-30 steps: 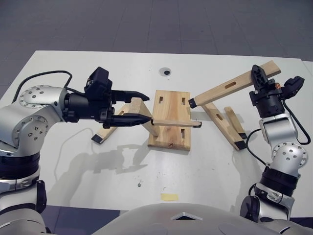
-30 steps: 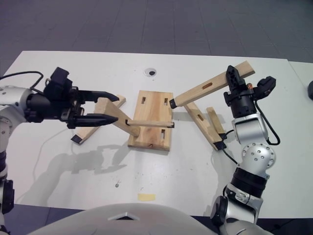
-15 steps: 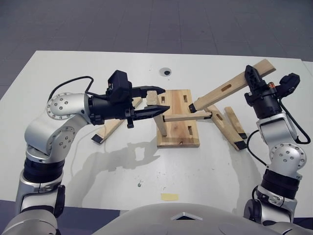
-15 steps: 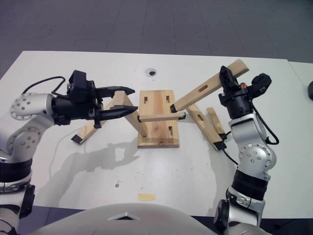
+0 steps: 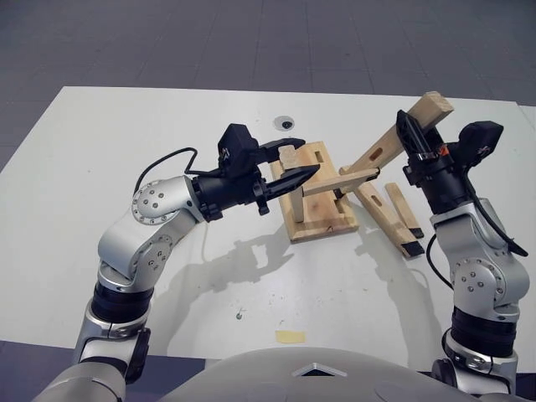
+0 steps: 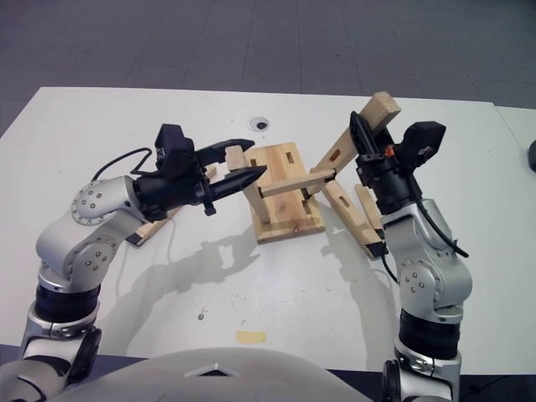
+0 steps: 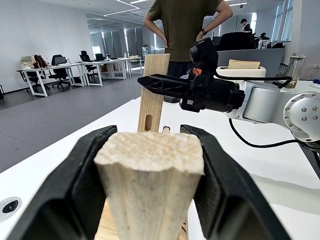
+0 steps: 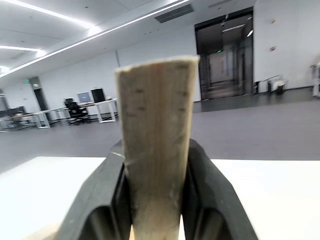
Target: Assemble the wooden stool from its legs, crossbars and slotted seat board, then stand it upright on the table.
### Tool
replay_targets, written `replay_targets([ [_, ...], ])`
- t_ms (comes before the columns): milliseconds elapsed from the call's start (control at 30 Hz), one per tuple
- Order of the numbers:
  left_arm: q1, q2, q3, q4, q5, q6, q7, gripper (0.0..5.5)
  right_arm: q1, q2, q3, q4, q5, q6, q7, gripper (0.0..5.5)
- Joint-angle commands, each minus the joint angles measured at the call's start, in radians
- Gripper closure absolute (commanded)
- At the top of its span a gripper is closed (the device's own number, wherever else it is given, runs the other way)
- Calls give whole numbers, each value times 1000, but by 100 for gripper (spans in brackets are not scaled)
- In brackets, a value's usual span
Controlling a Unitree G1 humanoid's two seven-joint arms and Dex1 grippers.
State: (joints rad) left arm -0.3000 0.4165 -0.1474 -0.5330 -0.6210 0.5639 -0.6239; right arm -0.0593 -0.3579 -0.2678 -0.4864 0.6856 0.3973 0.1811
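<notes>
While left gripper [image 5: 293, 161] clamps one leg [image 5: 296, 201] and right gripper [image 5: 417, 141] another leg [image 5: 381, 149], crossbar [image 5: 339, 182] spans between. Seat board [image 5: 327, 219] is attached to the left gripper's leg.

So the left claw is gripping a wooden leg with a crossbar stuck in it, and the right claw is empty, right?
Not quite: the right gripper isn't empty. It is shut on a slotted leg, as the right wrist view shows. The left gripper does grip a leg with a crossbar in it.

Bright, even overhead light from ceiling strips [image 8: 75, 45]; soft shadows on white table [image 5: 100, 151].
</notes>
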Motion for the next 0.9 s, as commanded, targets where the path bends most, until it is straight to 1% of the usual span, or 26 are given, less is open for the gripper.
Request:
replay_targets([
  [33, 39, 11, -29, 30, 22, 38, 3, 338, -34, -41, -36, -16, -32, -14, 11, 448],
  [133, 54, 14, -22, 19, 20, 39, 5, 338, -5, -74, -16, -43, -19, 33, 54, 448],
  [333, 70, 7, -14, 6, 22, 30, 22, 338, 56, -31, 4, -64, -7, 61, 52, 448],
  [567, 56, 20, -23, -13, 29, 43, 33, 338, 73, -32, 68, -154, -73, 61, 48, 448],
  [633, 33, 45, -49, -17, 68, 60, 38, 338, 84, -36, 83, -170, -102, 50, 55, 448],
  [900, -8, 55, -62, -34, 67, 122, 80, 338, 111, -8, 84, -181, -110, 46, 55, 448],
])
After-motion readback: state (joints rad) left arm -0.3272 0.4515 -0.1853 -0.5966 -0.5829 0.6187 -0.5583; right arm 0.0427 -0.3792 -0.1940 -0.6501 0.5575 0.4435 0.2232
